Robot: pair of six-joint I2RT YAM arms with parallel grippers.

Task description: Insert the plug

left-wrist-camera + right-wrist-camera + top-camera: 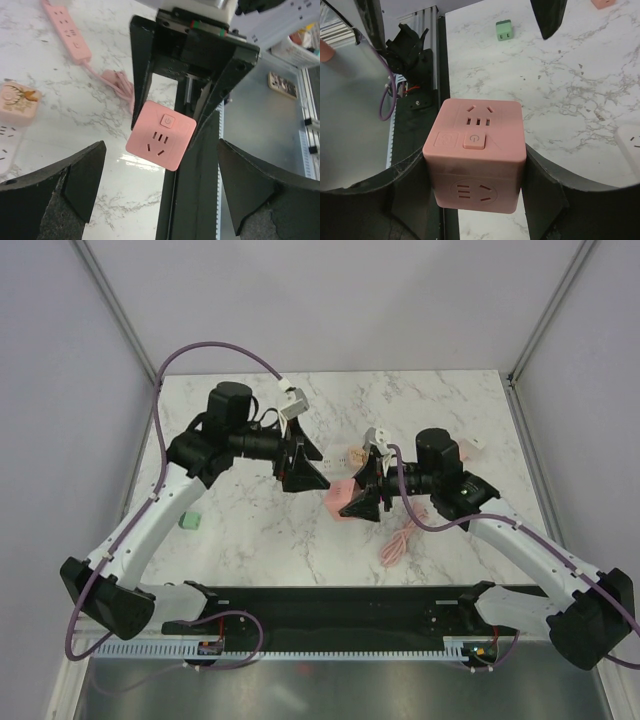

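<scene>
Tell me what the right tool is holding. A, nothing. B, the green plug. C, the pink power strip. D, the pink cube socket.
D: the right tool has its fingers pressed against both sides of the pink cube socket, while the green plug lies apart from it.

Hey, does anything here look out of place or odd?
Only the green plug: it lies alone, far from the pink socket cube held by the right gripper. The left gripper is open.
</scene>
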